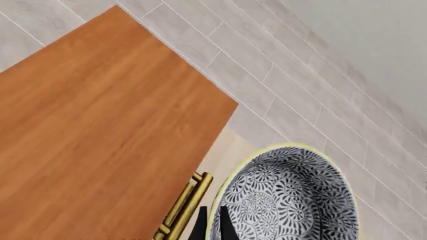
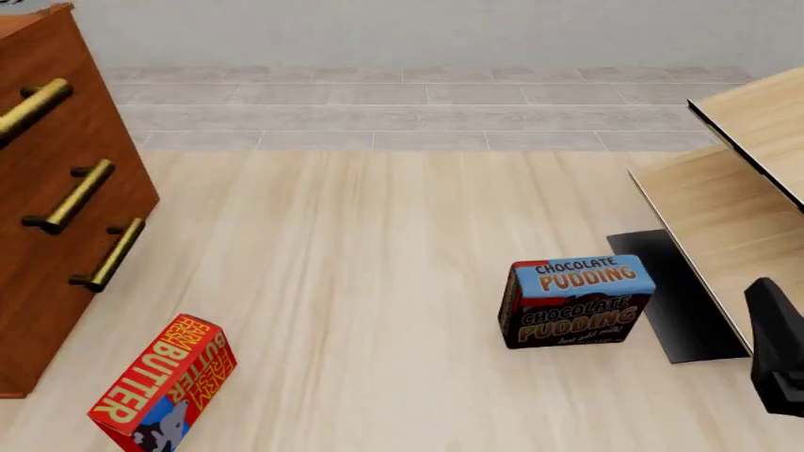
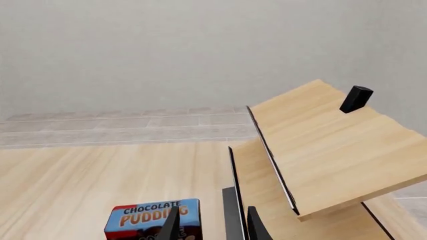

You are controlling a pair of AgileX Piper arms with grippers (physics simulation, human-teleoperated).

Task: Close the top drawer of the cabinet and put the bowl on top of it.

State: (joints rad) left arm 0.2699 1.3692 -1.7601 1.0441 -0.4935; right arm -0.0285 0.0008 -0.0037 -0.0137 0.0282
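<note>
In the left wrist view my left gripper [image 1: 213,216] is shut on the bowl [image 1: 287,197], one finger inside the rim and one outside. The bowl is white with a dense dark-blue floral pattern. It hangs just off the front edge of the cabinet [image 1: 100,130], level with or above its flat reddish-brown top. The top drawer's brass handle [image 1: 183,209] shows right beside the bowl. In the front view the top drawer [image 2: 38,99] looks flush with the two below it; the bowl and left arm are out of that frame. My right gripper [image 3: 213,220] is open, empty, low near the pudding box.
A chocolate pudding box [image 2: 575,301] stands right of centre, and a red butter box [image 2: 164,386] lies at the near left below the cabinet [image 2: 63,217]. A pale wooden shelf unit [image 2: 741,179] fills the right side. My right arm [image 2: 779,353] sits at the right edge.
</note>
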